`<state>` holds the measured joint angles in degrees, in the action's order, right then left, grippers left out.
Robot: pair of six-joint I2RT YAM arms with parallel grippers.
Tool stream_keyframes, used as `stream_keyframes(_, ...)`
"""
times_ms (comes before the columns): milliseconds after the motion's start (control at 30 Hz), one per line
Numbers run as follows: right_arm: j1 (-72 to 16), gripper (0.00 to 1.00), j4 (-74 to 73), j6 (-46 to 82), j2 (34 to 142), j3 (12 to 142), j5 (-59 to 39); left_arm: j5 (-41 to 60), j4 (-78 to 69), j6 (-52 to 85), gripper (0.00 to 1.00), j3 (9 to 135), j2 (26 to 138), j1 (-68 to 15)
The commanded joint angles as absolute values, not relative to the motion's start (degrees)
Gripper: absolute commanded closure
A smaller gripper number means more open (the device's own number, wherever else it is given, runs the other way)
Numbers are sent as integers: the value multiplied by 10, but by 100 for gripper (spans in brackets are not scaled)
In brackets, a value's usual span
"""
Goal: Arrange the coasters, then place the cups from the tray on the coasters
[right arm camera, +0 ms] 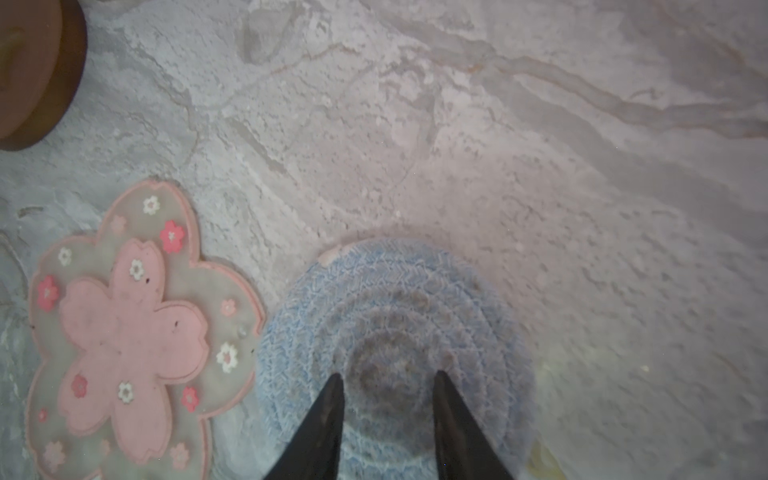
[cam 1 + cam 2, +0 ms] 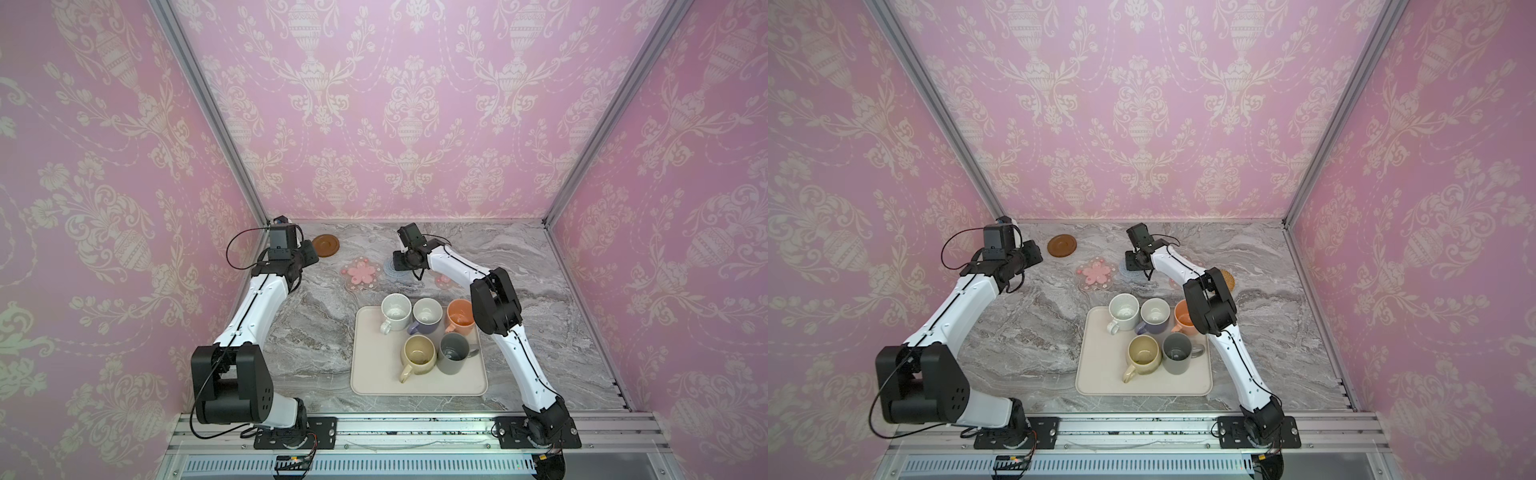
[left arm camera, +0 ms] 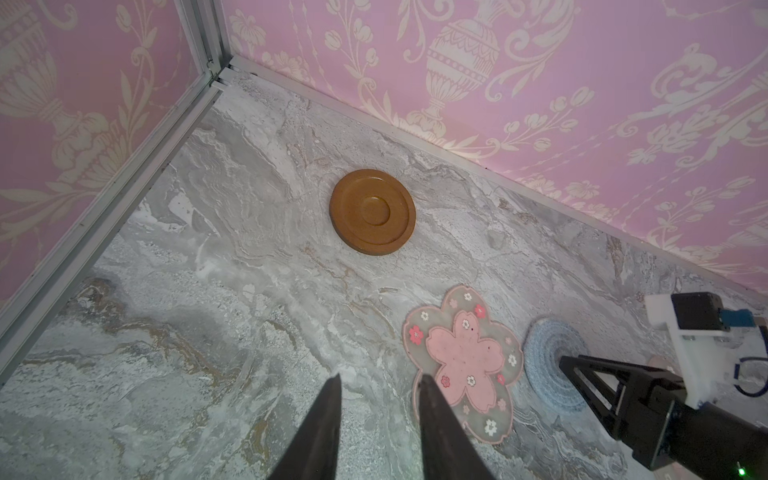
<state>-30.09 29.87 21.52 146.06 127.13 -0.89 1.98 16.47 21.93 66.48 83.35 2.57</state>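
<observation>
Blue coaster (image 1: pixel 395 316) under parted right fingers (image 1: pixel 324 424), probably for nudging clear of flower coaster (image 1: pixel 124 332); left fingers (image 3: pixel 320 424) parted, empty.

brown coaster (image 3: pixel 372 212), pink flower coaster (image 3: pixel 463 363), beige tray (image 2: pixel 374 374)

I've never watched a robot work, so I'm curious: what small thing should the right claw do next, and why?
Probably the right gripper should press down and slide the blue crocheted coaster away from the neighbouring pink flower coaster. Its open jaws are over the blue coaster's middle, and the two coasters lie almost edge to edge.
</observation>
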Motion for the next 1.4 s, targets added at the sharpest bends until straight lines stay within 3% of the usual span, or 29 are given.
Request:
stream_keyframes(0, -287, 62, 402, 224, 1513, 1350, -24, 9, 180, 227, 65, 661, 847, 32)
stream_keyframes(667, -201, 65, 363, 338, 1570, 1440, -93, 54, 160, 286, 66, 670, 896, 31)
stream_keyframes(1367, -186, 66, 276, 407, 1576, 1457, -156, 63, 145, 319, 68, 651, 892, 30)
